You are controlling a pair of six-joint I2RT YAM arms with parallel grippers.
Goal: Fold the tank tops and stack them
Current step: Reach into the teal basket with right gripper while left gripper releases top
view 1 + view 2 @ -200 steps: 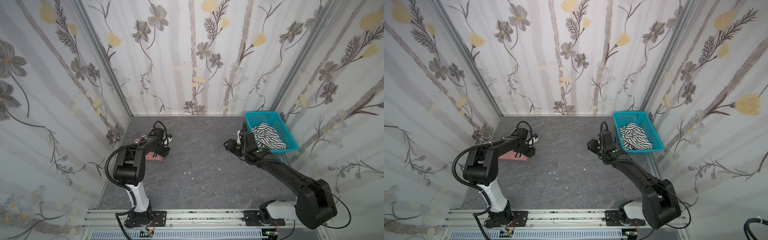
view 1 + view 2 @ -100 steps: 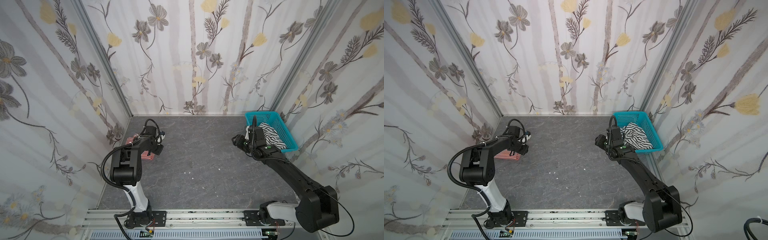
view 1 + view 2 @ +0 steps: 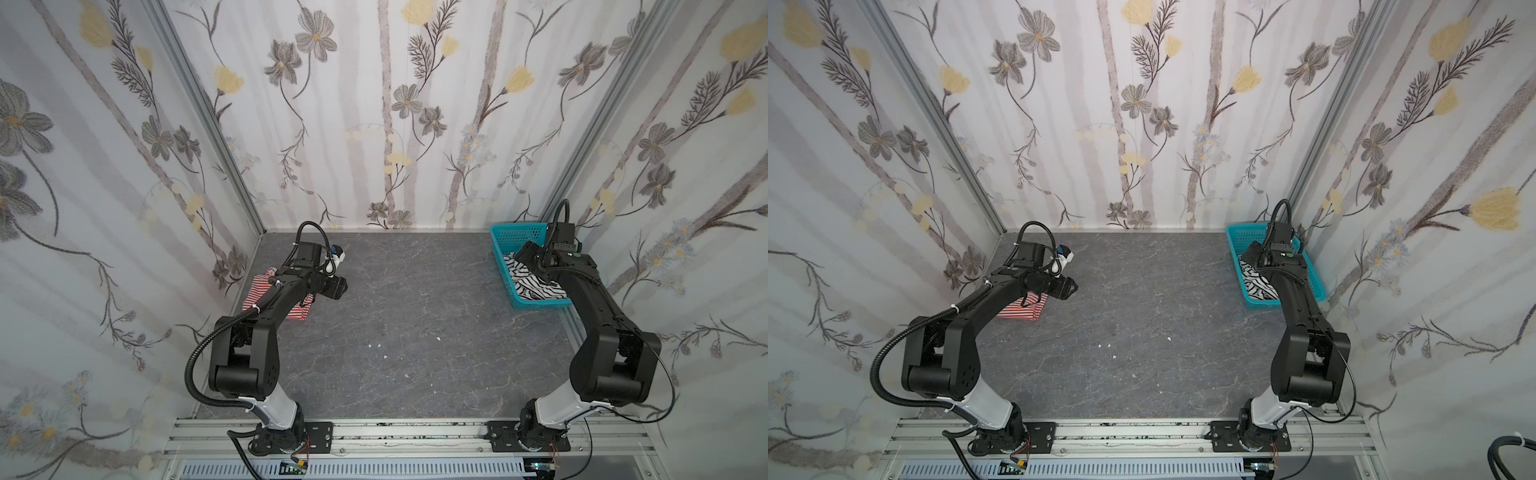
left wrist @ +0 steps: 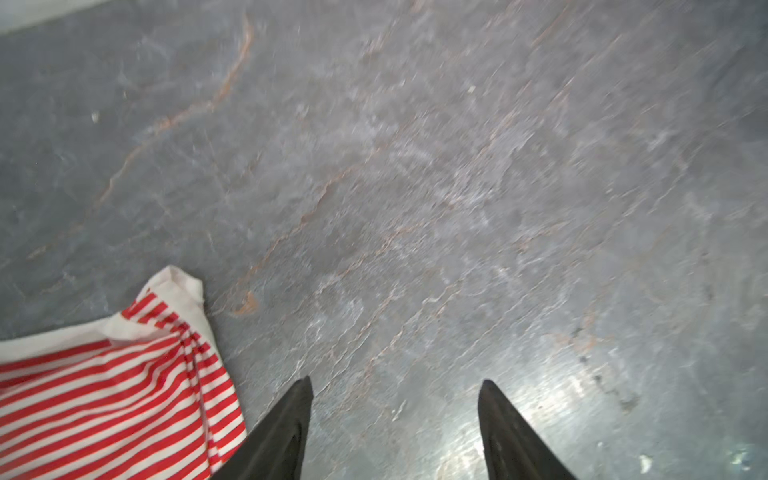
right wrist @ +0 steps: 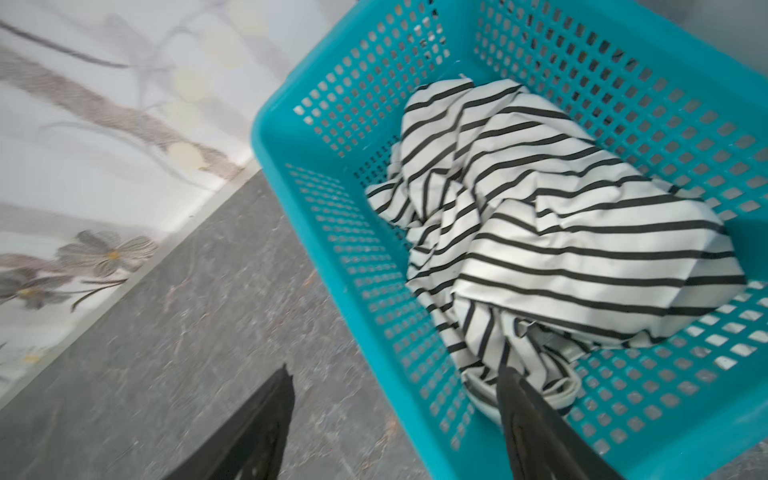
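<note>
Right gripper [image 5: 394, 368] gapes empty over teal perforated plastic basket [image 5: 332, 124] — probably after the crumpled black-and-white striped top [image 5: 561, 232] inside; far off, left gripper [image 4: 395, 381] spread empty beside red-and-white striped top [image 4: 104, 395].

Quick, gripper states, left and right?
Left gripper: open, holding nothing.
Right gripper: open, holding nothing, jaws astride the teal perforated plastic basket wall.

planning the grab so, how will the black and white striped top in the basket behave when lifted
Likely floppy: the black-and-white tank top lies crumpled in soft folds in the teal basket, so a pinch would probably lift one layer and let the rest drape. Probably light, as thin cloth. Its loose edges might catch on the perforated wall.
</note>
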